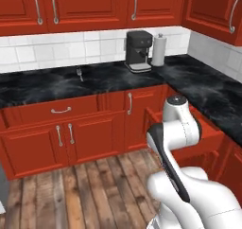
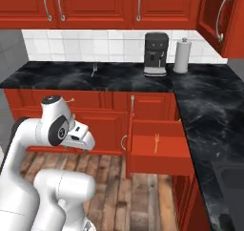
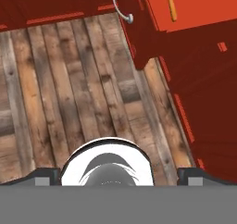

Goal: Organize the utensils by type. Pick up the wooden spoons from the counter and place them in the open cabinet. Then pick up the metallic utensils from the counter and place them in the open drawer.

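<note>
A small metallic utensil (image 1: 79, 74) (image 2: 94, 70) lies on the black counter (image 1: 42, 86) (image 2: 124, 77) near the tiled back wall. The open drawer (image 2: 159, 146) (image 1: 210, 128) (image 3: 194, 5) juts out of the red lower cabinets at the corner, and a slim orange-yellow utensil (image 2: 155, 143) (image 3: 171, 5) lies in it. My gripper (image 2: 86, 144) (image 3: 118, 177) hangs low over the wooden floor, left of the drawer, open and empty, its fingertips (image 3: 44, 177) wide apart. The wooden spoons and the open cabinet are out of view.
A black coffee machine (image 1: 138, 50) (image 2: 156, 53) and a paper towel roll (image 1: 159, 49) (image 2: 181, 55) stand at the counter's back corner. Closed red cabinets run above and below. A sink (image 2: 231, 177) sits at the right. Wooden floor (image 3: 69, 89) lies below my hand.
</note>
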